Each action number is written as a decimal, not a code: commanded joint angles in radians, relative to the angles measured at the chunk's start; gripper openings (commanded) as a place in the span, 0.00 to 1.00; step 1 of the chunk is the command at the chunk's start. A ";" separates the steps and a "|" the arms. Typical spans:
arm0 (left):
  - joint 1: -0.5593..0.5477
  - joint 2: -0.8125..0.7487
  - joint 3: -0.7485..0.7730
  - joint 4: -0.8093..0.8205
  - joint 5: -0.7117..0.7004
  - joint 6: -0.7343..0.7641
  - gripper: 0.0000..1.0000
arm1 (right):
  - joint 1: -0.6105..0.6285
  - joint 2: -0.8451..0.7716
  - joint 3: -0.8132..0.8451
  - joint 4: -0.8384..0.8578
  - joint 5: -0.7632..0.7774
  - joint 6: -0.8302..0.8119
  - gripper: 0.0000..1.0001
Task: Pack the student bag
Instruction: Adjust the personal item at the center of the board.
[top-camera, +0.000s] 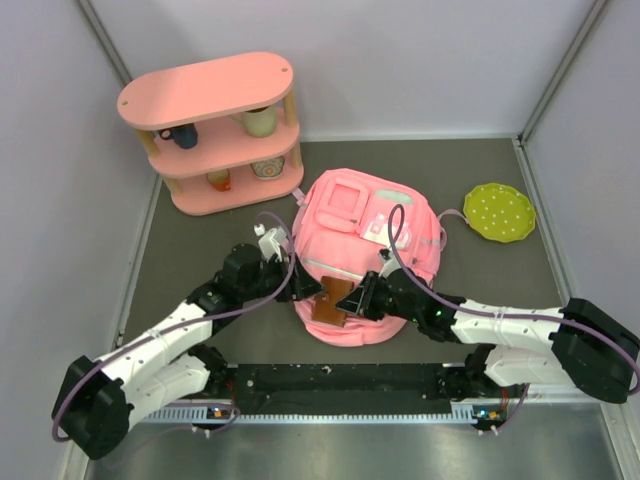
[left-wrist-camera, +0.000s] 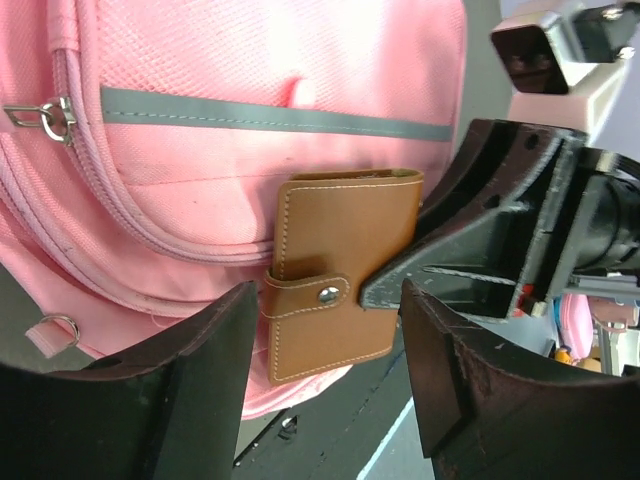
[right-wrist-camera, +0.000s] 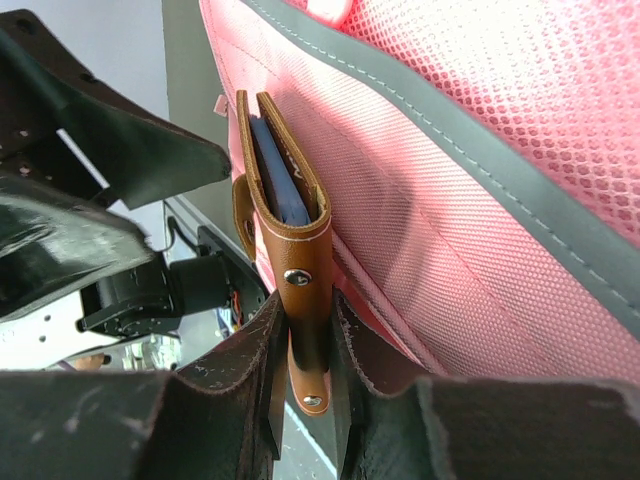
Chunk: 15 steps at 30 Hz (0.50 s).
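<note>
The right end effector (right-wrist-camera: 308, 330) is clamped on the right-hand edge of a brown leather wallet (right-wrist-camera: 300, 240), its two fingers pressed on either face just right of the snap strap. The wallet stands on edge, and a blue insert shows in its open top. The left end effector (left-wrist-camera: 328, 330) has its fingers spread apart, one on each side of the wallet and touching neither it nor the fabric.

The student bag (top-camera: 365, 240) lies front-up in the middle of the dark tabletop (top-camera: 220, 240), its near end between the two end effectors. The wallet sits against the bag's front just below a grey strip. Whether it touches the fabric or hangs just off it cannot be told.

The wallet's bottom edge is clear of the right fingers. The white-and-pink patch on the bag is too small to read.

Farther off, a pink shelf (top-camera: 210, 130) holds cups at the back left, and a green dotted plate (top-camera: 499, 211) lies at the bag's right.
</note>
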 joint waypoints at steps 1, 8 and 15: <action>-0.002 0.073 0.032 -0.005 0.011 0.006 0.63 | -0.019 -0.008 0.007 0.022 0.026 -0.016 0.19; -0.005 0.048 -0.012 0.012 0.005 -0.007 0.59 | -0.022 -0.010 0.007 0.019 0.025 -0.014 0.19; -0.005 -0.009 -0.066 0.059 -0.010 -0.019 0.52 | -0.026 -0.004 0.008 0.024 0.019 -0.011 0.19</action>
